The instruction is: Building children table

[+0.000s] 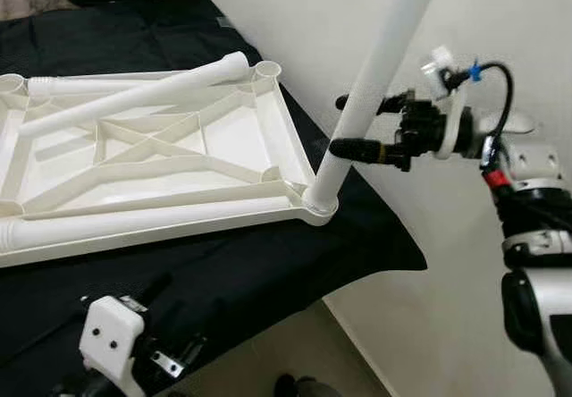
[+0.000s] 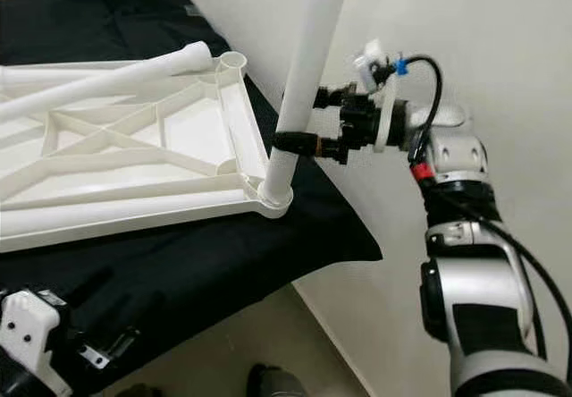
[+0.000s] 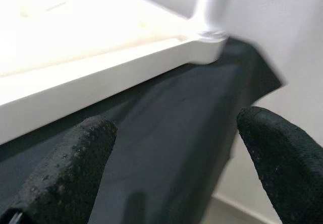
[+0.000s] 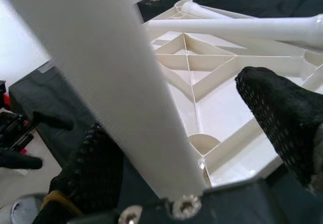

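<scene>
Right tool (image 1: 357,125), fingers apart astride the upright leg (image 1: 375,75) just above the tabletop's (image 1: 179,147) corner socket (image 1: 319,206); steady the leg plumb, then press down; left tool (image 3: 176,163) idle, apart.

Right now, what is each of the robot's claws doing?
Left gripper: open, holding nothing, low beside the black cloth.
Right gripper: open, its fingers on either side of the upright table leg, not clamped.
</scene>
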Robot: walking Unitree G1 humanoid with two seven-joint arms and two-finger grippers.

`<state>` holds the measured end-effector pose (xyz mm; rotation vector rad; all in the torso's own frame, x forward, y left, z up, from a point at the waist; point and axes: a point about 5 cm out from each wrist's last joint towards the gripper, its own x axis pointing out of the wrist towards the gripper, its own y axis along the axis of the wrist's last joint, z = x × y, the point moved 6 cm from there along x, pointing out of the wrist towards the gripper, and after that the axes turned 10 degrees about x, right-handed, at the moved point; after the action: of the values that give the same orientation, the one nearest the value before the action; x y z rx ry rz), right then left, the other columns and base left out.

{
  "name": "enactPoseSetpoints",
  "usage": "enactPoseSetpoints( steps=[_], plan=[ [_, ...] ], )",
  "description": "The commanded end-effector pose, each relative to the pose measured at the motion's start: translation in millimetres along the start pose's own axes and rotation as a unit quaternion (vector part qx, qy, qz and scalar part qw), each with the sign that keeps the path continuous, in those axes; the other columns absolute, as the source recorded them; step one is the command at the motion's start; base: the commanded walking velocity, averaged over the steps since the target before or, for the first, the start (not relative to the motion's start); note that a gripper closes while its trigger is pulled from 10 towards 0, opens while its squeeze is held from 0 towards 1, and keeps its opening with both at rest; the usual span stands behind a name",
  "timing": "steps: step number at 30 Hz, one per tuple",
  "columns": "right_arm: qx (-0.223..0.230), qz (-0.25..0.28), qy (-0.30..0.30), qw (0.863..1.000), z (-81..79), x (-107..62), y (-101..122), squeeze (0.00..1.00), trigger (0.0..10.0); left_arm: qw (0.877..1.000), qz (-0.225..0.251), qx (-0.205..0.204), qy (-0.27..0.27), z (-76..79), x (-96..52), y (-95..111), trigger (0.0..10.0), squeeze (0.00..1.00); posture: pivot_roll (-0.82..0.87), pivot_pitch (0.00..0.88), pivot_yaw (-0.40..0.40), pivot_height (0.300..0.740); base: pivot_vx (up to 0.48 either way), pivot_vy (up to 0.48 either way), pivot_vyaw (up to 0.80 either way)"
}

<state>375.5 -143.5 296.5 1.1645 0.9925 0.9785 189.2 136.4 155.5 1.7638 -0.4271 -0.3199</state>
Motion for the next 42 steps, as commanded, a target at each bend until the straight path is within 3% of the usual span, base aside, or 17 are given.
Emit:
enactPoseSetpoints(
  steps=[1,2,3,4,5,7,8,24,29,30,31,32,33,34,35,37,42],
  plan=[
    [-0.005,0.006,0.004,1.000,-0.2,-5.5,3.7,0.00,10.0,1.000,-0.007,-0.002,-0.005,4.8,-0.6,-0.5,10.0,0.00,0.06,0.196,-0.136,0.740,0.000,0.000,0.00],
    [-0.004,0.009,0.015,1.000,-1.6,-6.6,7.5,0.00,10.0,1.000,-0.004,-0.004,-0.009,6.9,0.0,1.4,10.0,0.00,0.06,0.198,-0.136,0.740,0.000,0.000,0.00],
    [-0.001,0.013,0.030,0.999,-3.6,-7.0,11.2,0.00,7.5,1.000,-0.002,-0.005,-0.011,7.9,0.1,2.6,10.0,0.00,0.06,0.200,-0.137,0.740,0.000,0.000,0.00],
    [-0.001,0.013,0.030,0.999,-3.6,-7.0,11.2,0.00,7.5,1.000,-0.002,-0.005,-0.011,7.9,0.1,2.6,10.0,0.00,0.06,0.200,-0.137,0.740,0.000,0.000,0.00],
    [0.001,0.017,0.043,0.999,-5.7,-5.9,14.4,0.00,3.4,1.000,0.001,-0.005,-0.013,8.4,0.8,4.0,10.0,0.00,0.06,0.205,-0.136,0.740,0.000,0.000,0.00],
    [0.002,0.019,0.050,0.999,-6.9,-5.0,16.4,0.00,3.4,1.000,0.003,-0.005,-0.014,8.7,1.1,4.9,10.0,0.00,0.06,0.205,-0.136,0.740,0.000,0.000,0.00],
    [0.006,0.024,0.062,0.998,-9.6,-1.5,18.0,0.00,0.0,1.000,0.007,-0.005,-0.016,9.4,2.4,6.1,10.0,0.00,0.06,0.208,-0.135,0.740,0.000,0.000,0.00],
    [0.024,0.050,0.124,0.991,-23.5,27.8,18.9,0.00,0.0,0.998,0.048,-0.026,-0.041,25.3,30.3,20.2,10.0,0.00,0.05,0.224,-0.133,0.740,0.000,0.000,0.00],
    [-0.025,-0.020,0.028,0.999,-0.2,13.9,8.4,0.00,0.0,0.995,0.055,-0.041,-0.067,36.4,37.5,19.0,10.0,0.00,0.01,0.241,-0.160,0.740,0.000,0.000,0.00],
    [-0.015,0.000,-0.186,0.982,28.8,3.8,-7.4,0.00,0.0,0.995,0.060,-0.043,-0.071,40.4,39.8,17.6,10.0,0.00,0.01,0.218,-0.248,0.740,0.000,0.000,0.00],
    [-0.015,0.000,-0.186,0.982,28.8,3.8,-7.4,0.00,0.0,0.995,0.060,-0.043,-0.071,40.4,39.8,17.6,10.0,0.00,0.01,0.218,-0.248,0.740,0.000,0.000,0.00],
    [-0.009,0.015,-0.355,0.935,43.8,-24.3,-19.2,0.00,0.0,0.994,0.063,-0.044,-0.073,42.9,41.7,16.1,10.0,0.00,0.01,0.207,-0.254,0.740,0.000,0.000,0.00],
    [-0.009,0.015,-0.355,0.935,43.8,-24.3,-19.2,0.00,0.0,0.994,0.063,-0.044,-0.073,42.9,41.7,16.1,10.0,0.00,0.01,0.207,-0.254,0.740,0.000,0.000,0.00],
    [0.049,-0.007,-0.489,0.871,21.3,-41.8,-71.1,0.00,0.0,0.994,0.067,-0.049,-0.070,42.5,46.9,13.6,10.0,0.00,-0.03,0.175,-0.239,0.740,0.000,0.000,0.00],
    [0.079,-0.034,-0.546,0.833,-12.9,-42.4,-111.8,0.00,0.0,0.994,0.069,-0.048,-0.066,41.0,55.1,10.9,10.0,0.00,-0.08,0.148,-0.179,0.740,0.000,0.000,0.00],
    [0.079,-0.034,-0.546,0.833,-12.9,-42.4,-111.8,0.00,0.0,0.994,0.069,-0.048,-0.066,41.0,55.1,10.9,10.0,0.00,-0.08,0.148,-0.179,0.740,0.000,0.000,0.00],
    [0.088,-0.018,-0.525,0.846,-25.4,3.4,-127.0,0.00,0.0,0.993,0.066,-0.049,-0.085,39.9,75.1,-1.1,10.0,0.00,-0.06,0.078,-0.154,0.740,0.000,0.000,0.00]
  ],
)
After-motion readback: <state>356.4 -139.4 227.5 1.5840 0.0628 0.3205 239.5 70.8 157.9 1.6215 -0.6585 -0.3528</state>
